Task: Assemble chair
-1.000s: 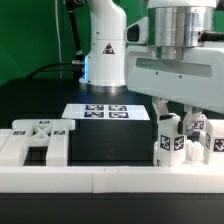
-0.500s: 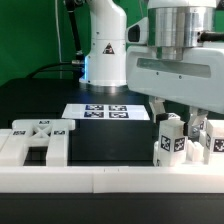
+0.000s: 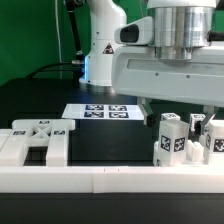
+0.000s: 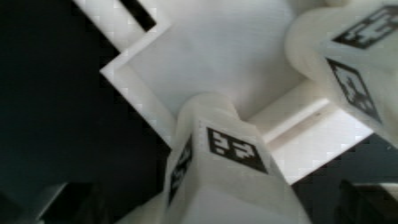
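Several white tagged chair parts stand upright at the exterior view's right, by the front wall: one leg and others beside it. My gripper hangs just above this group, open, one dark finger well clear of the leg. In the wrist view the tagged leg rises between the spread jaws of the gripper without being pinched, with flat white chair parts under it. A wider chair part with X-shaped ribs lies at the exterior view's left.
The marker board lies flat on the black table behind the parts. A long white border wall runs along the front edge. The arm's white base stands at the back.
The jaws have spread wide apart and let go of the upright leg, which stays standing in place. The hand has turned slightly in place.
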`<move>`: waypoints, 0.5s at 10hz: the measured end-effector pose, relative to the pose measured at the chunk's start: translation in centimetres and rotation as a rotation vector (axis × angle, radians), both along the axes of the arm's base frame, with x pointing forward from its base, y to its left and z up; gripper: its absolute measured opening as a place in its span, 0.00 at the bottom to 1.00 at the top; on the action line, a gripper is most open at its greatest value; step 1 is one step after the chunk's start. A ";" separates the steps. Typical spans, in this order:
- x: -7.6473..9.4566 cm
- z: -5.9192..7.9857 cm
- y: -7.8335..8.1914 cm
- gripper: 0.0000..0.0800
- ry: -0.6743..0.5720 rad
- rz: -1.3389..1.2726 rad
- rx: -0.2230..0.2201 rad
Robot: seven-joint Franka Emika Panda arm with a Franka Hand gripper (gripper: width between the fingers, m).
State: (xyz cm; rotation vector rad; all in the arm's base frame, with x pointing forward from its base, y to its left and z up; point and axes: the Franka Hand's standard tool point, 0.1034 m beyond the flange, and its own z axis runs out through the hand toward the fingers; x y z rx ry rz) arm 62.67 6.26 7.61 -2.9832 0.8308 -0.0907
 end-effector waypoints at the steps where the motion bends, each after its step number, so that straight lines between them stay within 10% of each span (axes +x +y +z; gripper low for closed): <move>1: 0.0 0.0 0.0 0.81 -0.003 0.109 -0.009; 5: 0.0 0.0 -0.1 0.81 -0.010 0.377 -0.029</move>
